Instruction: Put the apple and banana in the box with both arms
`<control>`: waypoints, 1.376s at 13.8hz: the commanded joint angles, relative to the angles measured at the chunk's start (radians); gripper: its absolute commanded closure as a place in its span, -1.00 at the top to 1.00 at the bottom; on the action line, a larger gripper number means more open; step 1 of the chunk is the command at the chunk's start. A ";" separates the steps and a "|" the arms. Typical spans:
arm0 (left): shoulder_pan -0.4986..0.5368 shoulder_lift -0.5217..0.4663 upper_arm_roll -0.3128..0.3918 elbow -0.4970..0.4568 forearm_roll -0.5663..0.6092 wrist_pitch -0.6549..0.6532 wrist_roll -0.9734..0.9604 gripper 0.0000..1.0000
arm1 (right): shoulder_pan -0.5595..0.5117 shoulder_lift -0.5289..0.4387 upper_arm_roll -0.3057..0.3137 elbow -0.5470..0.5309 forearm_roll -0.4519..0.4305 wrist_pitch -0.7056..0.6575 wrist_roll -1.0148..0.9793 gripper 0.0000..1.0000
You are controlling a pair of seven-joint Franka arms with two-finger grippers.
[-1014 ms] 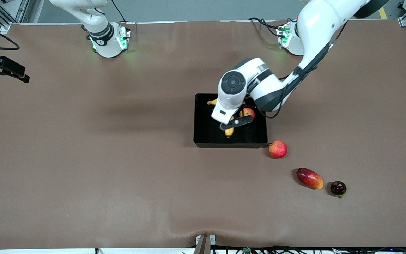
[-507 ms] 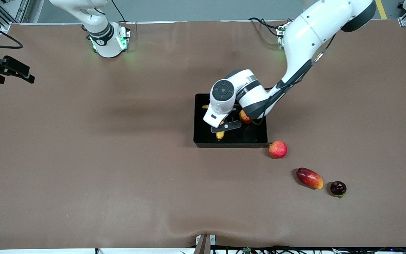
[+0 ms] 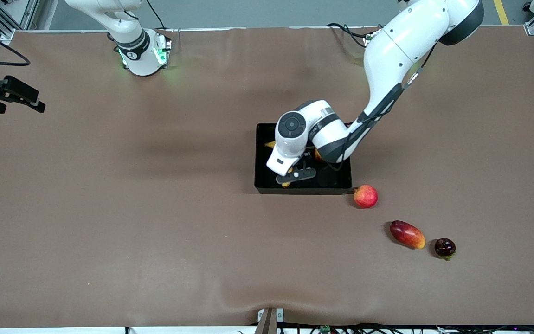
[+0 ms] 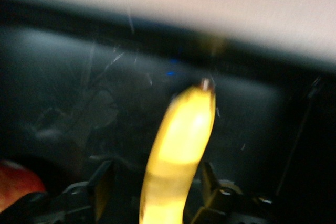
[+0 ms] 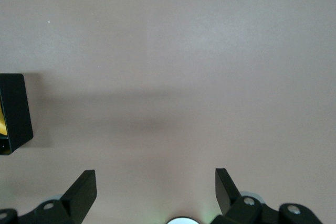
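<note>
Since a second ago the left arm has sunk lower into the box (image 3: 267,185), carrying the banana (image 4: 181,156) toward the box's wall nearest the front camera; the left gripper (image 3: 296,175) was clamped on the banana then, and its fingers (image 4: 102,190) now stand slightly apart on either side of the fruit, with narrow gaps showing, so the banana looks released; it lies in the box, yellow with a dark tip, curving up between the fingers; the apple (image 4: 16,187), red, sits in the box beside the gripper, mostly hidden by the arm in the front view; the box is black and glossy inside; the right gripper (image 5: 156,184) waits over bare brown surface (image 3: 109,208) at the right arm's end, fingers spread wide and empty; a pink-red round fruit (image 3: 365,196) rests just beside the box's corner; a mango (image 3: 407,234) and a dark fruit (image 3: 445,247) lie nearer the front camera, unmoved.
</note>
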 commanded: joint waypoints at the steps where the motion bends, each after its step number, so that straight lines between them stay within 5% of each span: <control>1: 0.051 -0.171 0.004 0.054 0.010 -0.175 0.046 1.00 | -0.005 0.005 0.004 -0.003 0.005 -0.016 0.006 1.00; 8: 0.272 -0.451 0.002 0.174 -0.051 -0.556 0.468 1.00 | -0.016 0.006 -0.001 0.002 0.000 0.014 0.005 1.00; 15: 0.381 -0.596 0.005 0.178 -0.068 -0.636 0.631 1.00 | -0.023 0.008 -0.001 0.031 0.012 0.007 0.006 1.00; 19: 0.354 -0.701 0.130 0.135 -0.196 -0.672 0.804 1.00 | -0.023 0.000 -0.001 0.036 0.019 0.001 0.017 1.00</control>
